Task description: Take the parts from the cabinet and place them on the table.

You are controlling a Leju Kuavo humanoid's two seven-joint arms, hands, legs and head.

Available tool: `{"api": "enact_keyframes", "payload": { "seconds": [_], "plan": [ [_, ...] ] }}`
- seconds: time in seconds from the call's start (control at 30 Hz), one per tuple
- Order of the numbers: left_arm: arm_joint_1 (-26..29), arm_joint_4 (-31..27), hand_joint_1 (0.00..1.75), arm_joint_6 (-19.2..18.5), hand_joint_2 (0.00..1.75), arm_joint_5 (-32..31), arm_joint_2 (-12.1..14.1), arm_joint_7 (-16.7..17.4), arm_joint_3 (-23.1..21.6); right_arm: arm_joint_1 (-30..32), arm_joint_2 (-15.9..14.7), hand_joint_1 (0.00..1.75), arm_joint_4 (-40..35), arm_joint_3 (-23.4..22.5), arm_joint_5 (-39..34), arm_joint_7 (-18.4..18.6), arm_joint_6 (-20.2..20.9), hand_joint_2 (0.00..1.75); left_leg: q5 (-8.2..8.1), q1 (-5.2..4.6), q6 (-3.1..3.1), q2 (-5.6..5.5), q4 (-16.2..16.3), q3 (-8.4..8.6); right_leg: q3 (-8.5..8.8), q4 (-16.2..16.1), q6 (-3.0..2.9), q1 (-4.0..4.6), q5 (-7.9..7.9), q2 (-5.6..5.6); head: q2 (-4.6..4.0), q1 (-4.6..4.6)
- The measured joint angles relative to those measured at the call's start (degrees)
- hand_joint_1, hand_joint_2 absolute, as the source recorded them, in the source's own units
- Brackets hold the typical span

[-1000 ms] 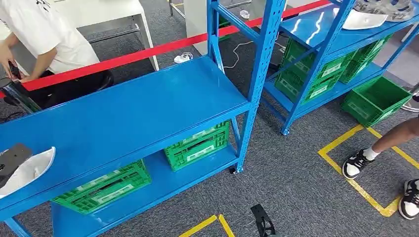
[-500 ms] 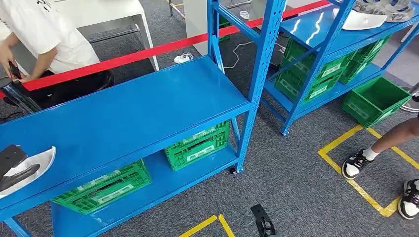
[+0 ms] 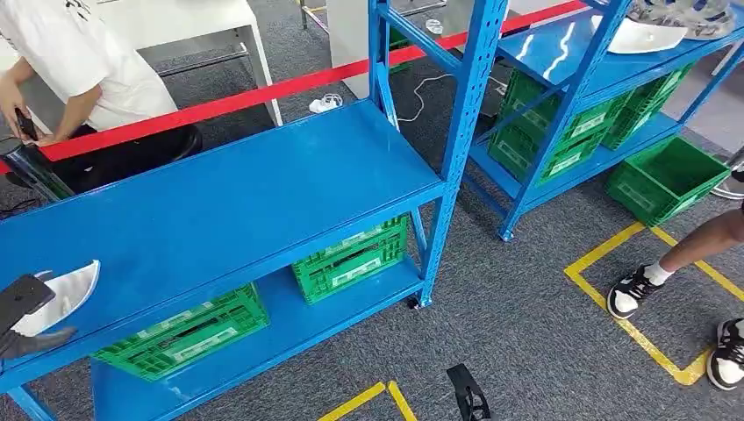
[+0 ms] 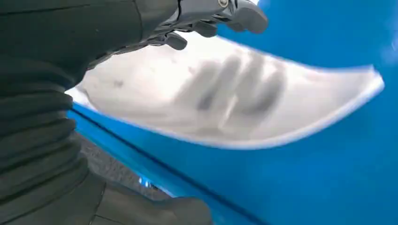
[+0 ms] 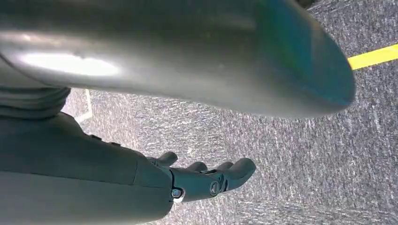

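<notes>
A white curved part [image 3: 72, 292] lies at the far left of the blue shelf top [image 3: 237, 202], near its front edge. My left hand [image 3: 21, 307] is at that part's outer end with its fingers apart and nothing gripped. In the left wrist view the blurred white part [image 4: 225, 103] lies on the blue surface, with the fingers [image 4: 211, 18] above it and the thumb [image 4: 155, 211] below. My right hand [image 5: 206, 180] hangs over the grey carpet, fingers loosely apart and empty. Another white part [image 3: 645, 35] sits on the far right rack, beside a patterned one [image 3: 684, 13].
Green crates [image 3: 351, 259] stand on the lower shelf, with more [image 3: 667, 175] by the right rack. A red tape [image 3: 263, 92] runs behind the shelf. A person in a white shirt [image 3: 79, 61] sits at the back left. A person's legs and shoes [image 3: 636, 289] are on the right.
My left hand has slid off the top of the white part toward the shelf's near left corner. The part stays on the shelf. The right arm has not moved.
</notes>
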Motion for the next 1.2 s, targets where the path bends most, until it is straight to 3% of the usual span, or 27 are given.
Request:
{"api": "enact_keyframes", "payload": {
  "seconds": [0.1, 0.23, 0.47, 0.5, 0.53, 0.57, 0.87, 1.2],
  "plan": [
    [0.5, -0.3, 0.00, -1.3, 1.75, -2.3, 0.4, -0.1, -2.2, 0.1, 0.0, 0.00, 0.0, -0.2, 0.0, 0.1, 0.0, 0.00, -0.01, -0.01, 0.00, 0.01, 0.0, 0.01, -0.01, 0.0, 0.00, 0.00, 0.00, 0.01, 0.00, 0.00],
    [1.7, -0.3, 0.00, 2.1, 1.75, -6.3, 0.2, 2.2, -6.0, 0.0, 0.0, 0.00, 0.0, -0.6, 0.0, 0.3, -0.3, 0.00, -0.01, -0.03, 0.01, 0.00, 0.0, 0.01, -0.02, 0.0, 0.02, 0.00, -0.02, 0.01, 0.00, 0.00],
    [3.8, -0.2, 0.00, 17.2, 1.75, -16.7, -2.7, 10.9, -16.1, 0.0, 0.0, 0.00, 0.0, -1.4, 0.4, 0.2, -0.7, 0.00, -0.06, -0.09, 0.09, -0.02, 0.0, 0.08, 0.12, 0.0, 0.06, -0.07, -0.04, -0.09, 0.00, 0.00],
    [4.0, -0.2, 0.52, 18.0, 1.75, -17.2, -3.0, 11.6, -17.1, 0.0, 0.0, 0.00, 0.0, -1.4, 0.5, 0.2, -0.7, 0.00, -0.07, -0.09, 0.11, -0.02, 0.0, 0.10, 0.15, 0.0, 0.06, -0.07, -0.04, -0.10, 0.00, 0.00],
    [4.1, -0.2, 1.61, 18.9, 1.75, -17.8, -3.3, 12.3, -18.1, 0.0, 0.0, 0.00, 0.0, -1.4, 0.5, 0.2, -0.7, 0.00, -0.08, -0.09, 0.12, -0.02, 0.0, 0.13, 0.18, 0.0, 0.06, -0.07, -0.04, -0.11, 0.00, 0.02],
    [4.2, -0.2, 1.75, 20.0, 1.75, -18.3, -3.6, 13.2, -18.9, 0.0, 0.0, 0.00, 0.0, -1.4, 0.6, 0.2, -0.8, 0.00, -0.09, -0.10, 0.13, -0.02, 0.0, 0.16, 0.21, 0.0, 0.07, -0.09, -0.04, -0.11, 0.00, 0.00],
    [5.8, 0.3, 1.75, 31.2, 1.75, -20.5, -7.3, 20.6, -23.5, 0.0, 0.0, 0.00, 0.0, -2.4, 0.3, 0.5, -1.7, 0.00, -0.04, -0.16, 0.34, -0.65, 0.0, 0.27, 0.55, -0.1, 0.40, -0.15, -0.26, -0.59, 0.00, 0.00],
    [5.8, 0.7, 1.75, 32.4, 1.75, -19.6, -7.8, 20.7, -23.5, -0.1, 0.0, 0.00, 0.0, -2.9, 0.9, 0.0, -1.7, 0.00, 0.18, -0.28, 0.50, -1.04, 0.0, 0.33, 0.79, -0.1, 0.51, -0.15, -0.19, -1.09, 0.00, 0.00]
  ]
}}
